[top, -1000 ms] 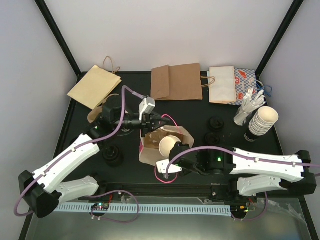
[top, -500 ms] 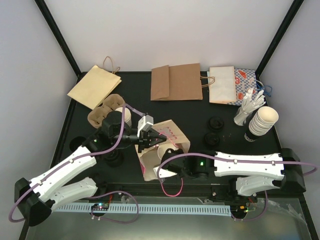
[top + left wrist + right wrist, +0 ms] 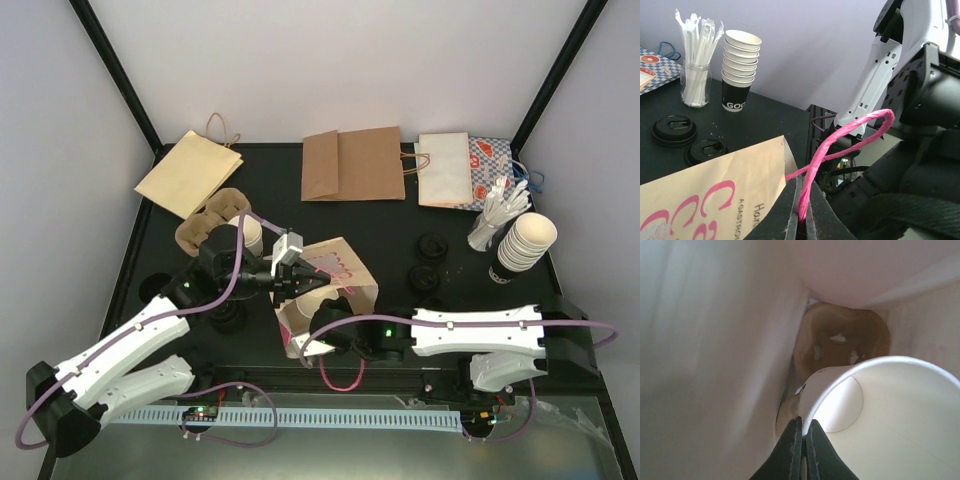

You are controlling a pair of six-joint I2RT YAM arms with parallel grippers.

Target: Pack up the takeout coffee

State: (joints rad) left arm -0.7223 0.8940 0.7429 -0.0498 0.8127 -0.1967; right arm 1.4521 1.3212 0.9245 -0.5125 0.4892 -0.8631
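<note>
We see the left gripper pinched tight on the pink handle of the pink-print paper bag, the twisted cord running down between its dark fingers. In the top view the bag lies tilted in the middle of the black table, its mouth toward the right arm.

The right gripper is inside the bag, pale paper walls all round in its wrist view. Its fingertips are clamped on the wall of the takeout coffee cup just under the rolled rim. The cup is tipped, its cream inside facing the camera. Deeper in the bag, past the cup, there is a brown moulded shape; we cannot tell what it is. From above the cup is only partly hidden by the bag.

Elsewhere:
- A stack of nested cups and a jar of wrapped straws stand at the right.
- Two black lids lie left of them.
- Flat paper bags lie along the back.
- A pulp cup carrier sits by the left arm.
</note>
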